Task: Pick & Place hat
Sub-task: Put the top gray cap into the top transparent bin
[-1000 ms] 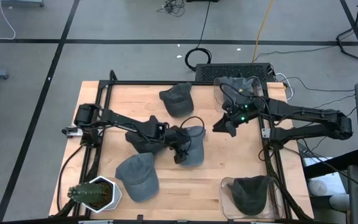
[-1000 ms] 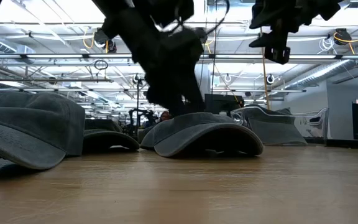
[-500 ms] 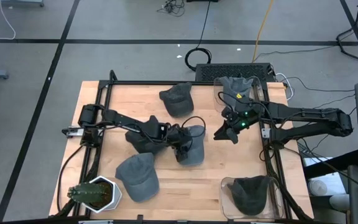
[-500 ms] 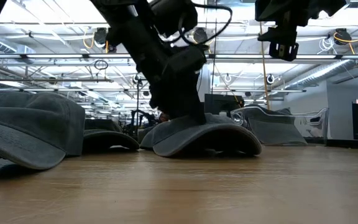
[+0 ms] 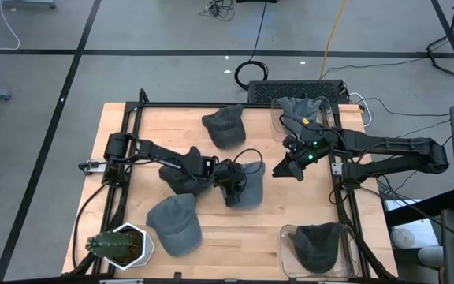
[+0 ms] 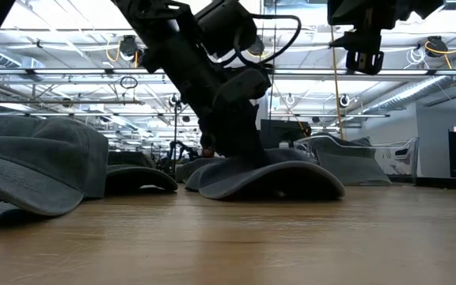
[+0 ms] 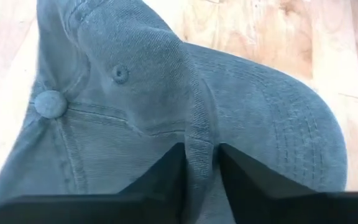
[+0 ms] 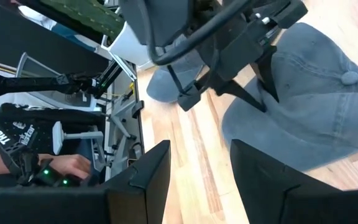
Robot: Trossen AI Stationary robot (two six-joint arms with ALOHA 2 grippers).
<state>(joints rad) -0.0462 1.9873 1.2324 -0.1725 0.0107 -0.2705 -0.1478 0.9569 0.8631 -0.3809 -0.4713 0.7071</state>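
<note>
A grey-blue hat (image 5: 248, 181) lies on its brim on the wooden table (image 5: 290, 213) near the middle. My left gripper (image 5: 231, 185) sits on its crown (image 7: 135, 93) and is shut on a ridge of cloth; in the low view it stands on the hat (image 6: 271, 176) from above. My right gripper (image 5: 291, 167) hangs open above the table, right of this hat, also high up in the low view (image 6: 362, 57). Nothing is between its fingers (image 8: 145, 180). My left gripper pinches a raised fold of the crown's cloth (image 7: 199, 140) between its two fingers (image 7: 166, 171), beside a seam and away from the top button (image 7: 50, 103). It comes from above, slanting down from the table's left. The hat's brim rests on the table.
Other grey hats lie at the far middle (image 5: 225, 125) and near left (image 5: 176, 223). Two more sit in clear bins at the far right (image 5: 302, 110) and near right (image 5: 319, 246). A potted plant (image 5: 117, 244) stands at the near left corner. A black frame (image 5: 341, 197) rims the table.
My left gripper has shut on the hat's crown, gathering the cloth into a ridge between its fingers. The hat has stayed on the table, and its brim has spread a little flatter. My right gripper has drifted slightly toward the table's near edge, still open.
</note>
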